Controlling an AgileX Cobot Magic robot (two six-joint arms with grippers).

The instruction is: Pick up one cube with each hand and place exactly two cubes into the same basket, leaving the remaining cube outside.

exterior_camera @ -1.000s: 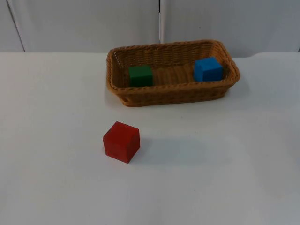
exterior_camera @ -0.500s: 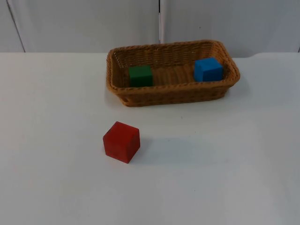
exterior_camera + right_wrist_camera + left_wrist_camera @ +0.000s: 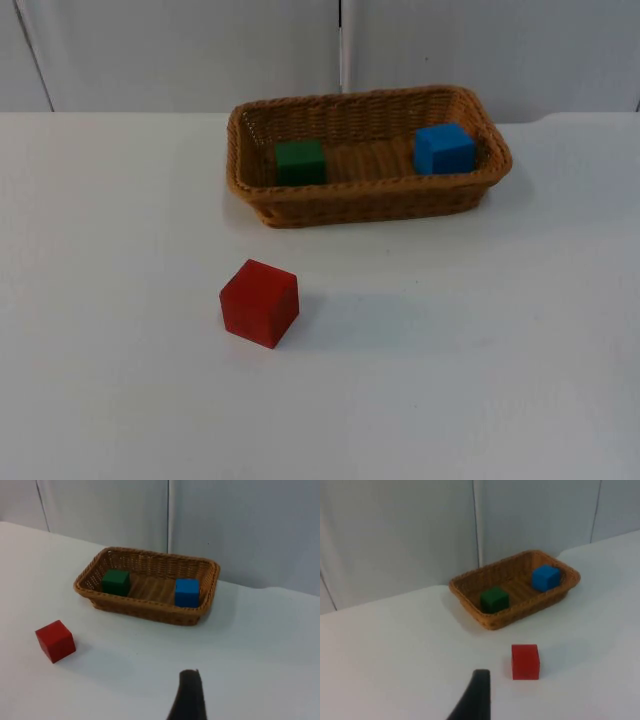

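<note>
Inside the basket (image 3: pixel 255 120) the green cube (image 3: pixel 300 161) and blue cube (image 3: pixel 444 147) are sitting; the red cube (image 3: pixel 259 302) is lying outside (task seemingly done). Both arms are pulled back, still moving; whether their jaws are released, I cannot tell.

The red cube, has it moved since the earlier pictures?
No. The red cube sits at the same spot on the table, in front of the basket, exactly as before.

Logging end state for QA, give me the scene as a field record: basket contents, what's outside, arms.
basket: wicker, at the table's far side near the wall
in basket: green cube, blue cube, apart at opposite ends
outside: red cube, on the table in front of the basket
arms: both pulled back, still moving
task state: two in, one out
</note>
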